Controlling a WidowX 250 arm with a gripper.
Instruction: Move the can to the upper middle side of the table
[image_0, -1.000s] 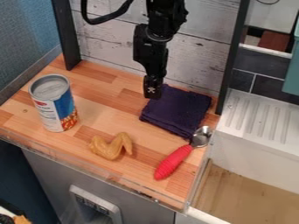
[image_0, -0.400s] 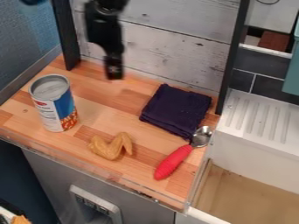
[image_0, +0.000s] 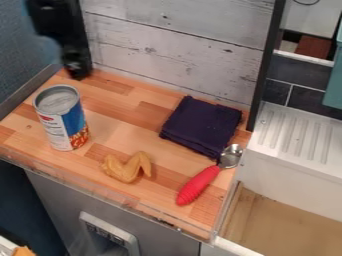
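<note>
One upright cylindrical can with a silvery metal top and a blue, white and orange label (image_0: 61, 119), standing at the left of the light-and-dark wooden tabletop (image_0: 110, 112). Handling: stiff-walled, likely weighty if full, not fragile; the smooth curved side may slip, and its width probably leaves little room to spare. Best hold: across the upper body, just under the rim, square to the upright axis, so that it lifts without tipping. Destination: far middle, by the whitewashed plank wall (image_0: 157, 50), left of the folded navy cloth (image_0: 200, 125). One black robot arm (image_0: 55, 17), entering at upper left; its black gripper (image_0: 78, 74) hangs downward with a slight slant, at the table's far left corner, beyond the can and apart from it. Whether spread or closed: cannot be told.
</note>
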